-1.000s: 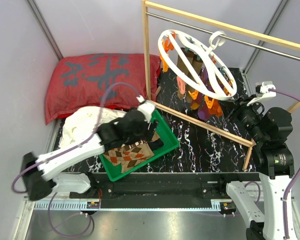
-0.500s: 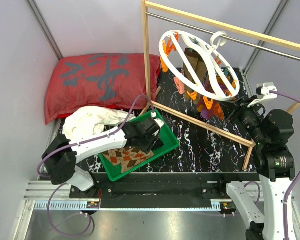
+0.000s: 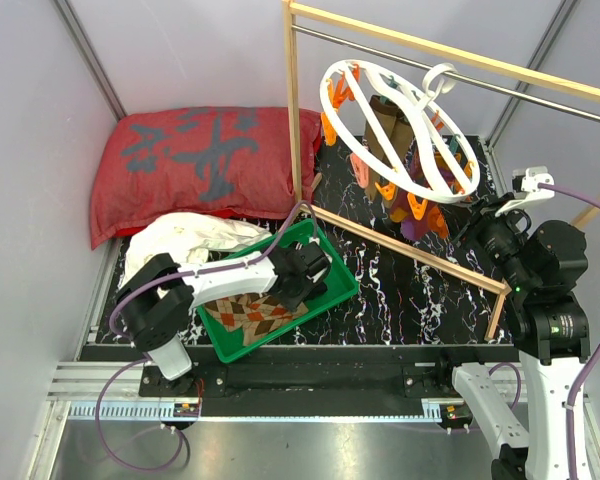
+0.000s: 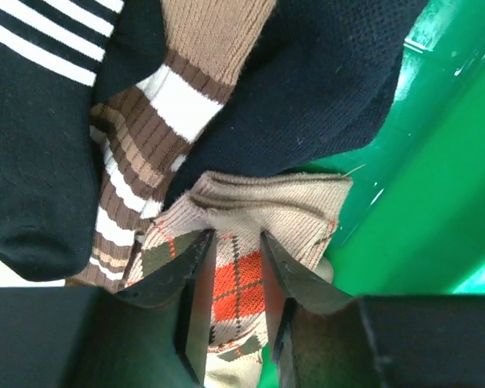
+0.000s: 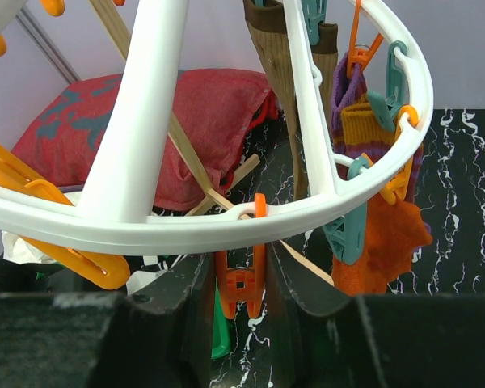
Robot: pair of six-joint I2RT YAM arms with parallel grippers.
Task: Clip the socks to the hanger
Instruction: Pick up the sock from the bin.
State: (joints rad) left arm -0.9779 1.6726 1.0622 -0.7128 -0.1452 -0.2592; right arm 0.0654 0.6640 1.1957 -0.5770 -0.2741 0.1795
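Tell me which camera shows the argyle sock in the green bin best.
Left wrist: the argyle sock lies close up between the left gripper fingers. Top external shows it small in the green bin. Right wrist shows the hanger, not it.

One overhead, two wrist close-ups.
The top camera looks down from above and behind both arms over the whole surface (image 3: pixel 410 290). The left wrist camera peers close into the green bin (image 4: pixel 420 178) at the socks (image 4: pixel 259 210); the right wrist one faces the hanger (image 5: pixel 141 121) up close. The top view shares both.
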